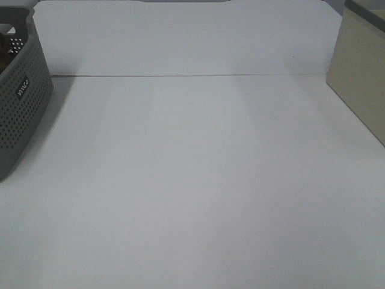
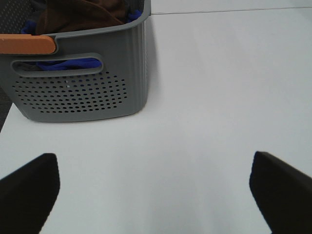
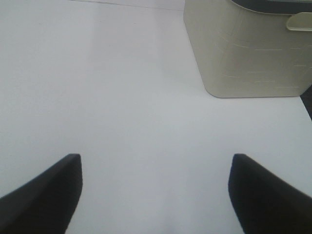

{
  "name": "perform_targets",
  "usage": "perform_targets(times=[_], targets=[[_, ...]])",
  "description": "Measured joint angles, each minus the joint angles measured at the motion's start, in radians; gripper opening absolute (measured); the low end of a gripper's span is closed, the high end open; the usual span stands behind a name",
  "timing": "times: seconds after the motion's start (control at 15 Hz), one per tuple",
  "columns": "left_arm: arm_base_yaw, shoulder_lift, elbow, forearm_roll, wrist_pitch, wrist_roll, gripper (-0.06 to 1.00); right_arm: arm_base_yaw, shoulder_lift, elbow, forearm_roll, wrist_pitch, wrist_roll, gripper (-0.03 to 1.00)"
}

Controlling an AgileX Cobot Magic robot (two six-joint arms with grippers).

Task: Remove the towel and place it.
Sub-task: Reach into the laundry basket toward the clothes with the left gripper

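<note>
The towel (image 2: 80, 14), dark brown, lies bunched inside the grey perforated basket (image 2: 83, 92), on top of blue cloth (image 2: 70, 63). In the high view the basket (image 1: 21, 102) stands at the left edge of the white table; neither arm shows there. My left gripper (image 2: 156, 195) hangs open over bare table, a short way in front of the basket, nothing between its fingers. Over bare table too, my right gripper (image 3: 155, 192) is open and empty, near a cream bin (image 3: 248, 48).
An orange handle piece (image 2: 27, 45) sits on the basket's rim. The cream bin (image 1: 361, 78) stands at the table's right edge. More white tabletop lies beyond a seam at the back.
</note>
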Motion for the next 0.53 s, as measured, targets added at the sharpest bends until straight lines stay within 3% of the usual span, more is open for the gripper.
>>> perform_targets(times=[0.27,0.53], targets=[[0.000,0.000,0.000,0.026,0.000,0.000,0.99,0.000,0.000,0.000,0.000,0.000,-0.001,0.81],[0.000,0.000,0.000,0.033,0.000,0.000,0.99,0.000,0.000,0.000,-0.002,0.000,0.000,0.96]])
